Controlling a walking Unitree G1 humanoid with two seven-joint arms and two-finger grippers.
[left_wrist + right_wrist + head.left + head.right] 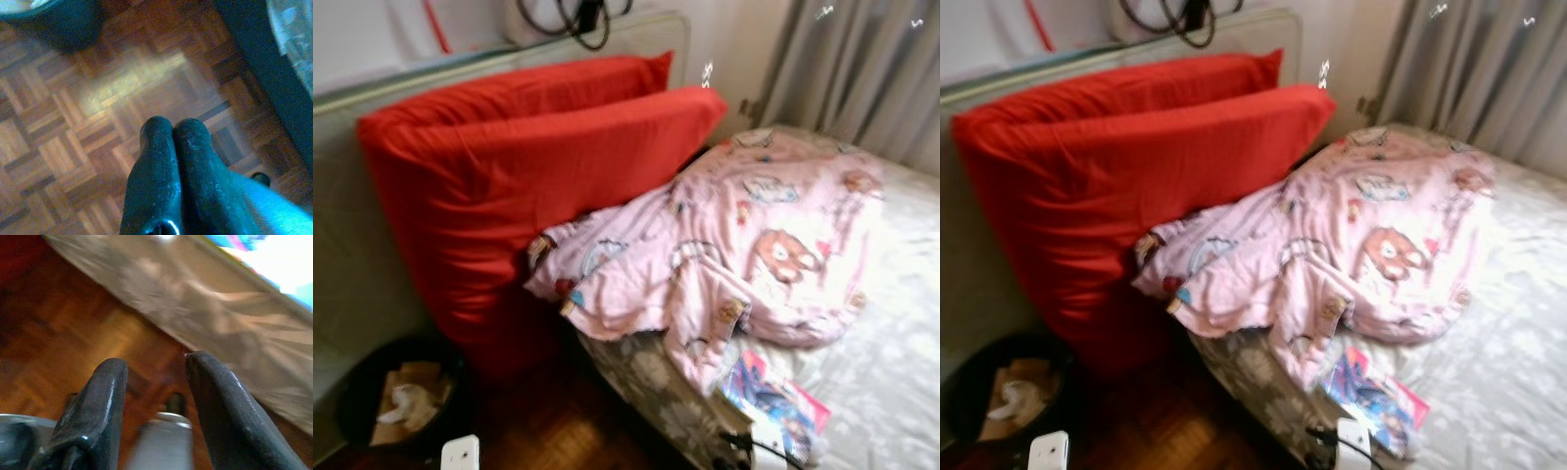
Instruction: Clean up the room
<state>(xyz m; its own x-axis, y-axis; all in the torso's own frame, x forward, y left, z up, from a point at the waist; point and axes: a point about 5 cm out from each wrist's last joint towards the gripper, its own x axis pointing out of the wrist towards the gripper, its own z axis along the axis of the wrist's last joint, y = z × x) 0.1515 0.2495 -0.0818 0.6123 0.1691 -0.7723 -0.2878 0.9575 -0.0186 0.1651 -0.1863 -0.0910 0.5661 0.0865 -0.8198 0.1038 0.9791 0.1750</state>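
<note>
A pink blanket [734, 245] is lying crumpled on the bed [891, 372] beside 2 red pillows [509, 186]. The left end effector [172, 129] is hanging clenched over the floor [73, 127]; the right end effector [155, 363] is hanging released.

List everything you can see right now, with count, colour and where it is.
Pillows: two, red, upright against the headboard.
Blanket: one, pink with cartoon prints, crumpled on the bed.
Bed: one, grey floral sheet, at right.
Book: one, blue and pink, near the bed's edge.
Bin: one, black, paper inside, on the floor by the pillows.
Floor: brown parquet.
Curtain: grey, behind the bed.
Left gripper: fingers together, above the floor.
Right gripper: fingers apart, beside the bed's edge.
</note>
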